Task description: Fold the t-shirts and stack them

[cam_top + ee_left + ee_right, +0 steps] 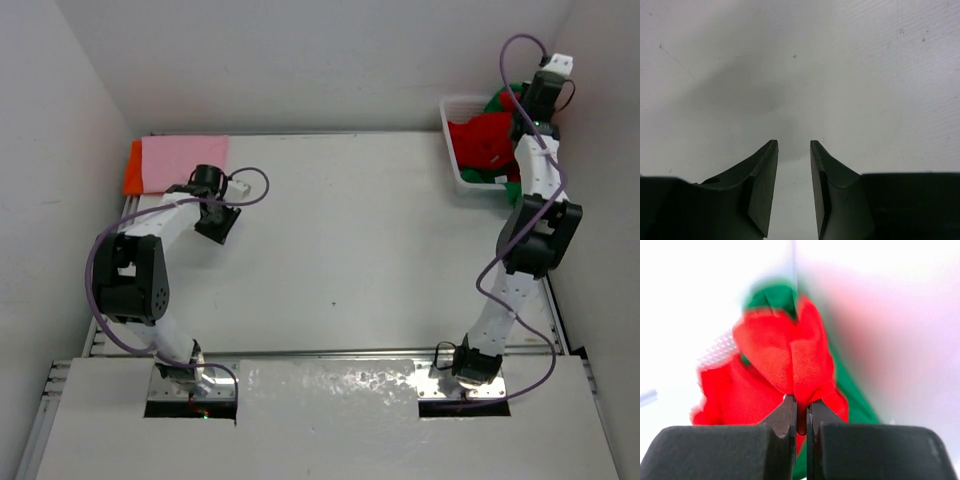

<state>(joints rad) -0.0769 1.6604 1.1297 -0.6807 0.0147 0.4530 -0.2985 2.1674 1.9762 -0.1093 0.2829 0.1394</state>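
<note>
A: L side first. What's the left gripper (pixel 792 146) doing?
B: Black fingers (pixel 762 185) parted, nothing btwn them. Only the bare flat white table (pixel 800 60) shows below. Holds nothing.
A: Any tee near it?
B: Just beyond it, at the table's far-left edge: pink soft cloth t-shirt (pixel 185 160), folded flat, lying on top of the orange soft cloth t-shirt (pixel 132 170). Orange shows only as a strip at the left side. Both clear of the L fingers, no contact.
A: R side?
B: right gripper (pixel 801 402) is out at the far-right corner, over the white plastic mesh basket (pixel 450 110). Jaws clamped on a bunched fold of the red soft cloth t-shirt (pixel 785 355). Cloth is pinched right at the tips; the rest bulges out past them.
A: Last one?
B: green soft cloth t-shirt (pixel 772 295) lies behind & under the red, same basket. Can't tell if the fingers touch it.
</note>
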